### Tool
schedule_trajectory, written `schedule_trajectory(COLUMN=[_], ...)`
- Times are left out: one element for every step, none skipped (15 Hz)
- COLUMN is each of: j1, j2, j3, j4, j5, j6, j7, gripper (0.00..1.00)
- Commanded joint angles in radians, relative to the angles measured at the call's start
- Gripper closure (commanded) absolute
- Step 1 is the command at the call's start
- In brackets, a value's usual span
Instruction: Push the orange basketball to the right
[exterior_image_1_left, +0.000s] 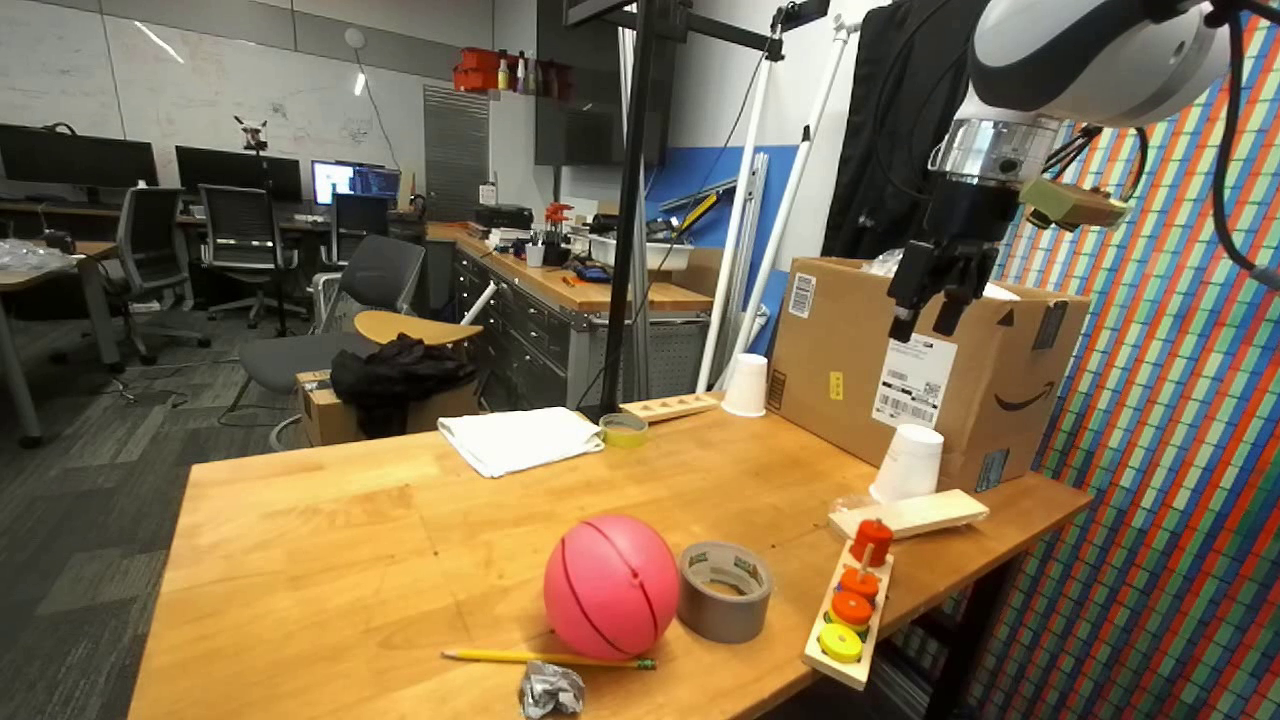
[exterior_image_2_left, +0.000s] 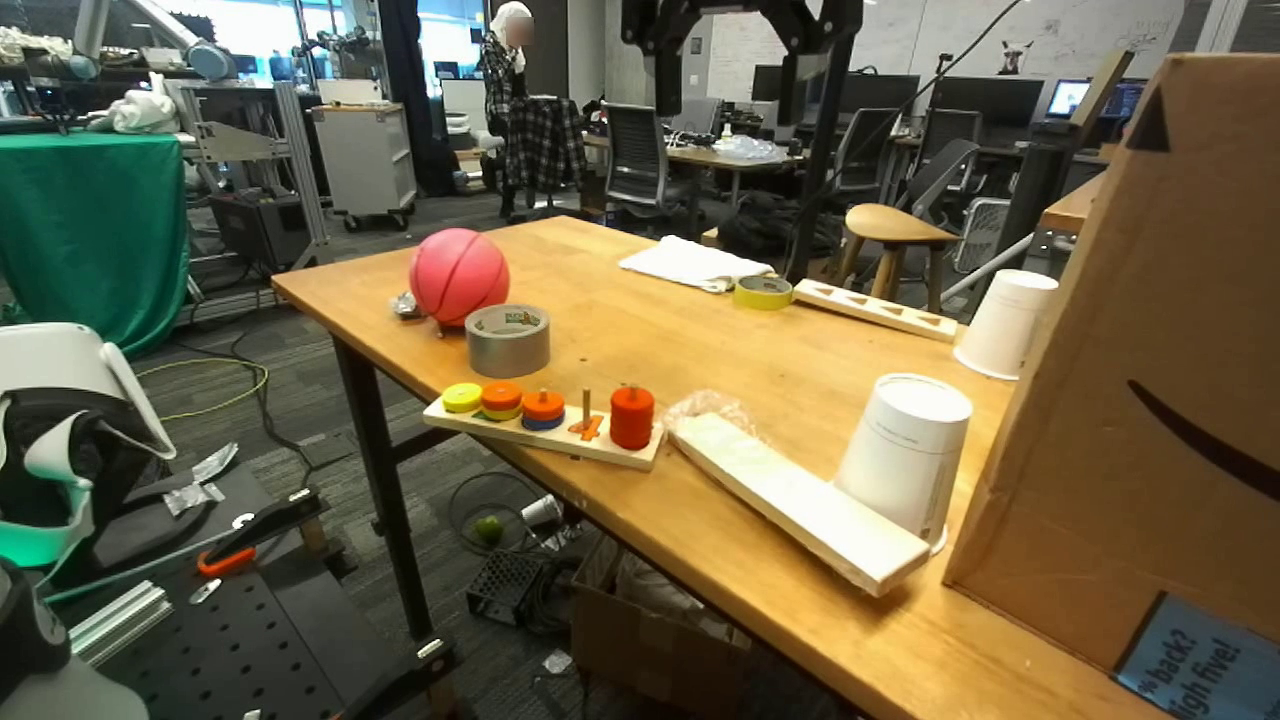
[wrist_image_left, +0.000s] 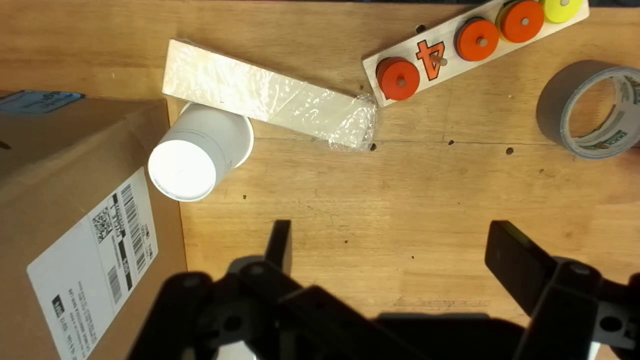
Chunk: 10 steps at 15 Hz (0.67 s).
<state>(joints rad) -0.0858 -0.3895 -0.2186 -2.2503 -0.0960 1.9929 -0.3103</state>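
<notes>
The orange basketball, a pinkish-red ball with thin dark seams, rests on the wooden table in both exterior views (exterior_image_1_left: 612, 588) (exterior_image_2_left: 460, 277). A grey tape roll (exterior_image_1_left: 725, 615) sits close beside it; the roll also shows in an exterior view (exterior_image_2_left: 508, 348) and at the right of the wrist view (wrist_image_left: 557, 107). The ball is out of the wrist view. My gripper (exterior_image_1_left: 926, 322) hangs high above the table near the cardboard box, well away from the ball. It is open and empty, fingers wide apart, in the wrist view (wrist_image_left: 390, 240) and an exterior view (exterior_image_2_left: 729, 108).
A pencil (exterior_image_1_left: 530, 657) and crumpled foil (exterior_image_1_left: 552, 690) lie by the ball. A peg board (exterior_image_2_left: 560, 440) and wrapped wooden block (exterior_image_2_left: 790, 500) lie along the table edge. White cups (exterior_image_1_left: 910, 462) stand near a large cardboard box (exterior_image_1_left: 830, 340). White cloth (exterior_image_1_left: 520, 438) lies farther off.
</notes>
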Motion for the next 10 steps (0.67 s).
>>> schedule_trajectory(j1=[0.01,0.023,0.034,0.053,0.073,0.098,0.125,0.159,0.187,0.219], j2=[-0.03,-0.052,-0.067,-0.087,-0.1,-0.11,-0.115,-0.115,-0.112,-0.103], j3=[0.031,0.046,0.064,0.085,0.105,0.129,0.151,0.17,0.188,0.205], j4=[-0.037,-0.065,-0.088,-0.118,-0.136,-0.158,-0.171,-0.177,-0.181,-0.18], j5=[0.006,0.008,0.005,0.011,0.018,0.028,0.044,0.072,0.096,0.126], j6=[0.027,0.045,0.067,0.094,0.11,0.127,0.139,0.142,0.146,0.146], j7=[-0.013,-0.018,-0.018,-0.019,-0.02,-0.013,-0.008,-0.013,-0.014,-0.017], gripper=[0.0,0.0,0.0,0.0,0.0,0.0,0.0,0.0,0.0,0.0])
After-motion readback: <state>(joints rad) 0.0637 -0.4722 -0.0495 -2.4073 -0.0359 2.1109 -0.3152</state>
